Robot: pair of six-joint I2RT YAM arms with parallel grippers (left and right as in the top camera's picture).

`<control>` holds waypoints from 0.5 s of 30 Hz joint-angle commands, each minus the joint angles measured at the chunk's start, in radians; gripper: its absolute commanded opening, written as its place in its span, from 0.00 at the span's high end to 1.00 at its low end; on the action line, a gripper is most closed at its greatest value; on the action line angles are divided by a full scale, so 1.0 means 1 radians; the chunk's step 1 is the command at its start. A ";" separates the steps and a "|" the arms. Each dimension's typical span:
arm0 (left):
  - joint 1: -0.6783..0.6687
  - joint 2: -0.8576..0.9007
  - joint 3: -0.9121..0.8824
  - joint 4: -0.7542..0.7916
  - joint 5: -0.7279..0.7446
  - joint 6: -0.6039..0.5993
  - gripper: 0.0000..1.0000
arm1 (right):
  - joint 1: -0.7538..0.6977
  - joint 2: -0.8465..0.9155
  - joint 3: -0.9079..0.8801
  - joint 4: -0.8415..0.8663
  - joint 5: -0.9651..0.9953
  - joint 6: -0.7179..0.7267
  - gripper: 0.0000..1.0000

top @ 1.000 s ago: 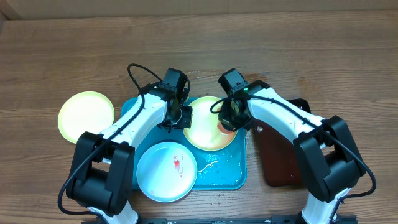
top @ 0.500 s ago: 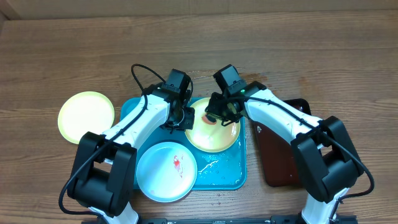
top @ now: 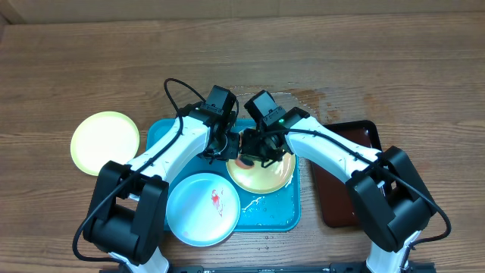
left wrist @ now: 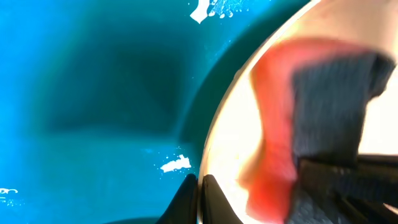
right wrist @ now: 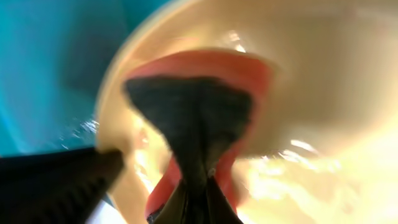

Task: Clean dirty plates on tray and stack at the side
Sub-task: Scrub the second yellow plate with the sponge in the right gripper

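Observation:
A pale yellow plate rests tilted on the turquoise tray. My left gripper is shut on its left rim, seen in the left wrist view pinching the plate's edge. My right gripper is shut on a red sponge with a dark scrub side and presses it on the plate's left part. A blue-white plate with a red smear lies at the tray's front left. A clean yellow-green plate lies on the table left of the tray.
A dark reddish-brown tray lies right of the turquoise one, under my right arm. Water drops and white flecks dot the turquoise tray floor. A wet patch marks the wooden table behind the trays.
My right gripper has moved the sponge leftward across the yellow plate, from its right side to its left side beside the left gripper. The left gripper keeps its hold on the rim.

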 commanded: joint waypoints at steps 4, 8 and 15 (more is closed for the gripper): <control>-0.007 0.004 0.017 0.005 -0.002 0.010 0.96 | -0.018 0.007 0.007 -0.142 -0.077 -0.100 0.96; -0.007 0.004 0.017 0.009 -0.003 0.008 0.96 | -0.018 0.007 0.007 -0.189 -0.076 -0.146 0.96; -0.007 0.004 0.017 0.010 -0.003 0.008 0.96 | -0.093 0.006 0.007 -0.313 0.041 -0.169 0.96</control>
